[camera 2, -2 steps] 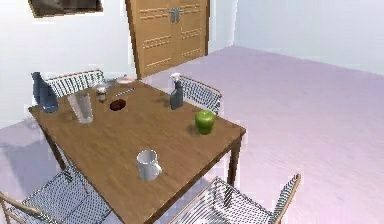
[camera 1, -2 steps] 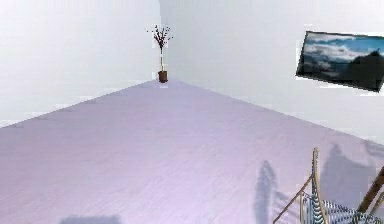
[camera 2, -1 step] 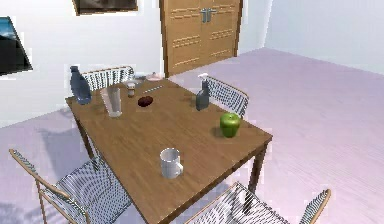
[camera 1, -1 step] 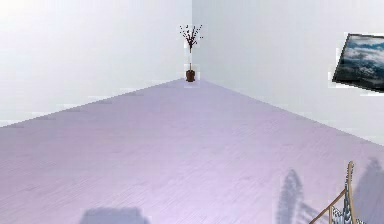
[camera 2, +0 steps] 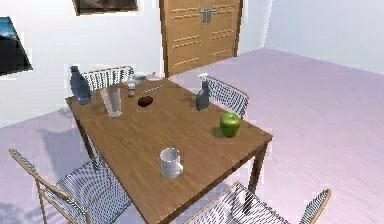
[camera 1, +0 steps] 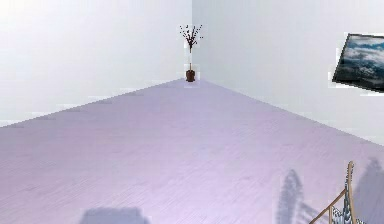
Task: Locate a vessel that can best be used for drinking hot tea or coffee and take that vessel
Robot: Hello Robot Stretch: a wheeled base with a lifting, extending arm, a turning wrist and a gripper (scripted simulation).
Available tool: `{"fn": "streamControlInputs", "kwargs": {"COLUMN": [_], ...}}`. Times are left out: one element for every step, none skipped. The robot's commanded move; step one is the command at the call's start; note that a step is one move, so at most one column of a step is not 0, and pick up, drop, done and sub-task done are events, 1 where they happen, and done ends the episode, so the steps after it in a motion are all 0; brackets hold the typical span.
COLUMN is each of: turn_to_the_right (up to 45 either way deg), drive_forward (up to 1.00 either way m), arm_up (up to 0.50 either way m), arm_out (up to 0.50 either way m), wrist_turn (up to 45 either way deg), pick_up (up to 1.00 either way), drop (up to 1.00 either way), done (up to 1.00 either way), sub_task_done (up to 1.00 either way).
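Where the arm side view takes in the wooden table (camera 2: 130, 140), a white mug (camera 2: 172, 162) stands upright near its close end, well apart from the green apple (camera 2: 231, 124) by the right edge. Farther along the top stand a spray bottle (camera 2: 203, 95), a pale tumbler (camera 2: 113, 101) and a blue bottle (camera 2: 80, 86). Wire chairs (camera 2: 95, 190) ring the table. The forward view has lilac floor (camera 1: 150, 140) running to a corner with a potted plant (camera 1: 190, 50), and a painting (camera 1: 360, 60) on the right wall.
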Motion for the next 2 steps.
{"fn": "streamControlInputs", "kwargs": {"turn_to_the_right": [0.0,0.0], "drive_forward": [0.0,0.0], "arm_up": [0.38,0.0], "arm_out": [0.0,0.26], "wrist_turn": [0.0,0.0], "pick_up": [0.0,0.0], "drop": [0.0,0.0], "done": [0.0,0.0], "sub_task_done": [0.0,0.0]}}
